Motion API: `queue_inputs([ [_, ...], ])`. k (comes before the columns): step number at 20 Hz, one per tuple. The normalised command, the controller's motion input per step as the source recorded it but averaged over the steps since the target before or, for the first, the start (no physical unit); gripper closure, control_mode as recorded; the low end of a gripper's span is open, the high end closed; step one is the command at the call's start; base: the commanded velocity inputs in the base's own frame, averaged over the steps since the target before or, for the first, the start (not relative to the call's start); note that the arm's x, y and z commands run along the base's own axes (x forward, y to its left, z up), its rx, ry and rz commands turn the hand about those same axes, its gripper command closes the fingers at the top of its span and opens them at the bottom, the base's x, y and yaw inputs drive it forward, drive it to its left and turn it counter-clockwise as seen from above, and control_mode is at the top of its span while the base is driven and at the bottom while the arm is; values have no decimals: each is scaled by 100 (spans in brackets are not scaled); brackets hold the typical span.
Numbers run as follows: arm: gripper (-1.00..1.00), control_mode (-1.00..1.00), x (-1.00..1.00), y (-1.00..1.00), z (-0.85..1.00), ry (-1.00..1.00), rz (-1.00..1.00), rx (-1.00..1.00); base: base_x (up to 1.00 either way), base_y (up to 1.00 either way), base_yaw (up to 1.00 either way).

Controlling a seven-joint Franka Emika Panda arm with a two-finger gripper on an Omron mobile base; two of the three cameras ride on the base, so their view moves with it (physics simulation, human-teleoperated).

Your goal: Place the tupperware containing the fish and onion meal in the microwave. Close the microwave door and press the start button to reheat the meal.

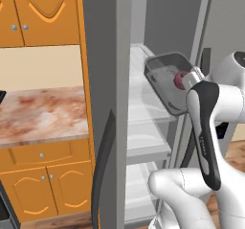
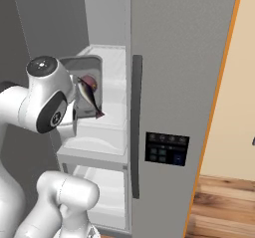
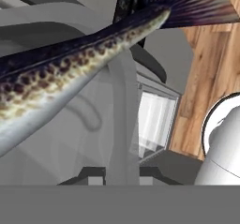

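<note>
The grey tupperware (image 1: 165, 82) is held roughly level at the open fridge (image 1: 119, 55), above a white shelf (image 1: 143, 142). The jaws grip its rim. A fish (image 3: 70, 59) and red onion (image 1: 181, 79) lie against it.

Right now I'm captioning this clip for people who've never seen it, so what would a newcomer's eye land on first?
Probably the tupperware, held roughly flat in front of the open fridge's white shelves, level with the arm's wrist. Next, the spotted fish stretching across the hand view, its tail fanned against the wood floor. A dark red onion sits against the tray.
</note>
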Motion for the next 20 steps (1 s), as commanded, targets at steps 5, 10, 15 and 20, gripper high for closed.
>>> queue_inputs([
  [5, 100, -100, 0, 0, 0, 0, 0, 0, 0, 0, 0],
  [10, 100, 100, 0, 0, 0, 0, 0, 0, 0, 0, 0],
  [15, 100, 100, 0, 0, 0, 0, 0, 0, -53, 0, 0],
  [20, 100, 100, 0, 0, 0, 0, 0, 0, -81, -3, 0],
])
